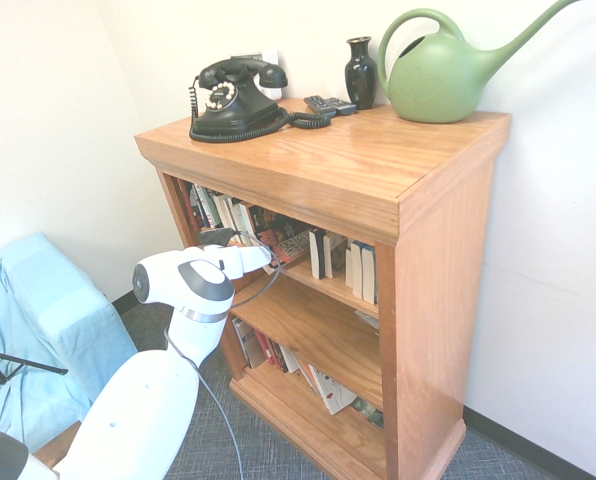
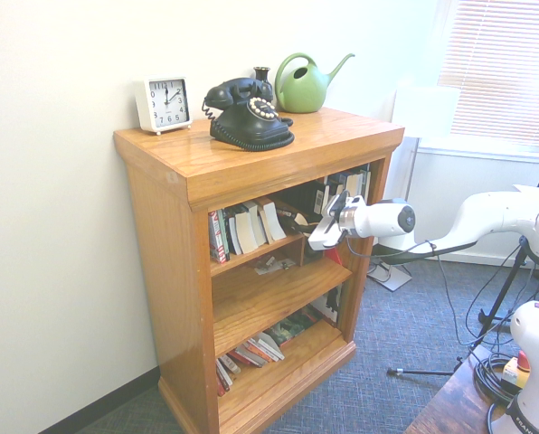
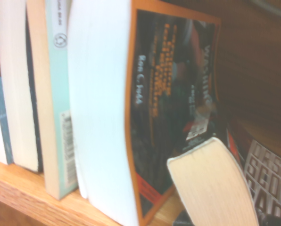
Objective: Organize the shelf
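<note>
The shelf is a honey oak bookcase with three tiers. My gripper reaches into the top tier, at a dark book that leans tilted in the gap between two groups of upright books. Paperbacks stand on one side of the gap and a few more on the other. In the wrist view a thick book with a dark, orange-edged cover stands on the board. A cream page edge rises from the bottom of that view.
On the top board stand a black rotary phone, a dark vase, a green watering can, a remote and a white clock. Slumped books lie on the lowest tier. A blue-draped seat stands beside the arm.
</note>
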`<state>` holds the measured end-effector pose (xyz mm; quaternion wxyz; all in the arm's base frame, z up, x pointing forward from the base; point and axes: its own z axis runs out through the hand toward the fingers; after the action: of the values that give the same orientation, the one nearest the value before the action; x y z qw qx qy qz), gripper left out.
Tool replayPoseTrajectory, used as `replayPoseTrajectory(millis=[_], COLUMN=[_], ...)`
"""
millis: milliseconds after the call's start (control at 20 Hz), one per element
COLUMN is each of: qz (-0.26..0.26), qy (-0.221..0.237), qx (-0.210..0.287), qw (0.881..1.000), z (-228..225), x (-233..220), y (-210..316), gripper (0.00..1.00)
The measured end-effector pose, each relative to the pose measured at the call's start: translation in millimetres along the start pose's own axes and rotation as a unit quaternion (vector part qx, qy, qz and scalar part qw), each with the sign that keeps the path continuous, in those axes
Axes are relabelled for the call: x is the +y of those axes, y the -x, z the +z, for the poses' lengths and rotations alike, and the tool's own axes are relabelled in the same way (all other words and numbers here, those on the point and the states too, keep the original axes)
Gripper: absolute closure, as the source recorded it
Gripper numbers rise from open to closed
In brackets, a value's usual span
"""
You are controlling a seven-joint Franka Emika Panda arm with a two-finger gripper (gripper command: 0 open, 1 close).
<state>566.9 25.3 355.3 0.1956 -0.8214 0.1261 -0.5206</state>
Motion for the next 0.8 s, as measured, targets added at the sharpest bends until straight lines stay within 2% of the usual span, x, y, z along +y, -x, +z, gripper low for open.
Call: replayPoseTrajectory(millis=[300, 450, 750, 800], qz=[0.011, 0.041, 0.054, 0.054], qy=[-0.029, -0.043, -0.045, -0.045], qx=[0.022, 0.028, 0.029, 0.029], qw=[0.999, 0.998, 0.997, 0.997], z=[-4, -1, 18, 18], x=[-8, -25, -36, -36], y=[-6, -16, -21, -21], gripper=[1.00, 1.00, 1.00, 0.00])
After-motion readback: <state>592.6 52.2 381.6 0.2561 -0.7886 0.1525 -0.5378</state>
